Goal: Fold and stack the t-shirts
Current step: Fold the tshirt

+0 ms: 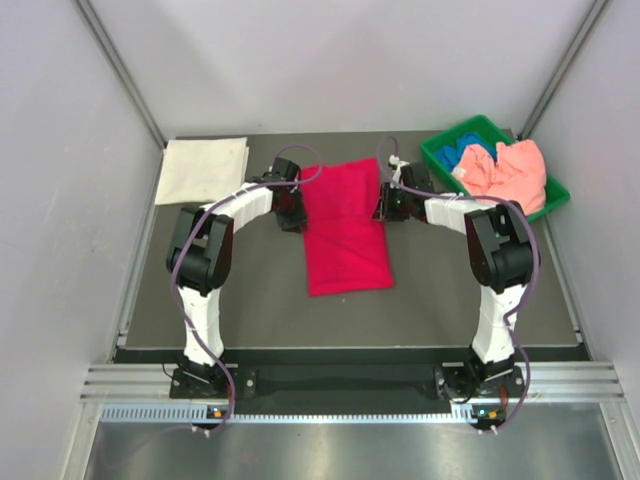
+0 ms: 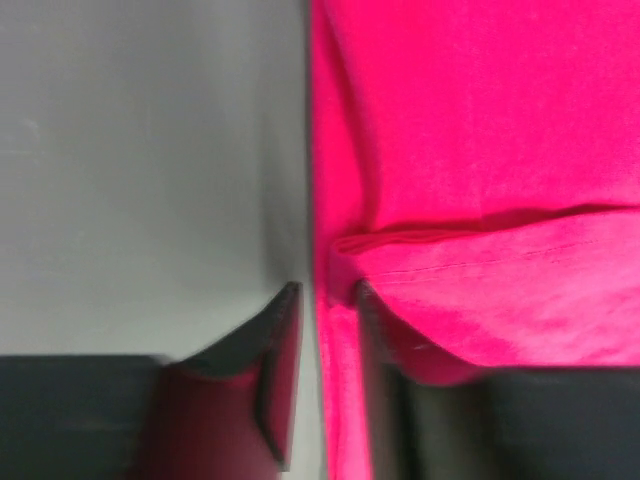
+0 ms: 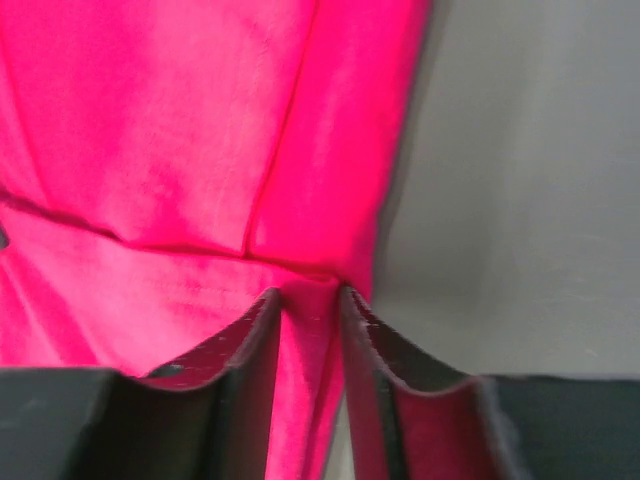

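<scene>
Crimson shirt [image 1: 345, 230], folded into a long strip, lies on the table [image 1: 240, 310] between the arms; left gripper [image 2: 325, 295] stands slightly parted round its left edge, bare table showing beside the cloth; right gripper [image 3: 305, 295] straddles the right edge, pinch or release not discernible; for the cross-fold, both should bite equally deep, level with each other, and lift together.

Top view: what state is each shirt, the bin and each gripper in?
crimson-red shirt, folded lengthwise, flat
white shirt, folded square, flat
green bin, upright, holding two shirts
salmon-pink shirt, crumpled in bin
blue shirt, crumpled in bin
left gripper, slightly open astride red edge
right gripper, cloth between fingers, grip unclear
</scene>
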You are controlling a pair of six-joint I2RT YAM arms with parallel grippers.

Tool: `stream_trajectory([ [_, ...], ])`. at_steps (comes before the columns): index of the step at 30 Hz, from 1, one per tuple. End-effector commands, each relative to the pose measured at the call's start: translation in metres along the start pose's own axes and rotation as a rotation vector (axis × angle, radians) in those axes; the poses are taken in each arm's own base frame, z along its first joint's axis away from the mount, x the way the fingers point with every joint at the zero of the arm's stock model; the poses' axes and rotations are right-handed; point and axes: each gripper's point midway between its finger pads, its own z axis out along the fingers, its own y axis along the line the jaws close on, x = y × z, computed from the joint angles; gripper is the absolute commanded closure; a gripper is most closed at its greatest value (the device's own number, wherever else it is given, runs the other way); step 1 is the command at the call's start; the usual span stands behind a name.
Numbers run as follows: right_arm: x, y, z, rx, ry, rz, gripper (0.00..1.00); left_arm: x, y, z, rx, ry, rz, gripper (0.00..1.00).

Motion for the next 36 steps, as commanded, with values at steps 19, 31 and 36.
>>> stream_trajectory([
  [19,0.095,0.040,-0.102,-0.161,0.184,0.044,0.83,0.107,-0.070,-0.071,0.253,0.054,0.094,0.52],
  [31,0.133,0.012,-0.103,-0.067,0.210,0.030,0.83,0.174,-0.006,-0.052,0.087,0.135,0.017,0.53],
  [36,0.116,0.028,-0.133,-0.078,0.166,0.028,0.85,0.150,-0.024,-0.086,0.133,0.062,0.057,0.50],
])
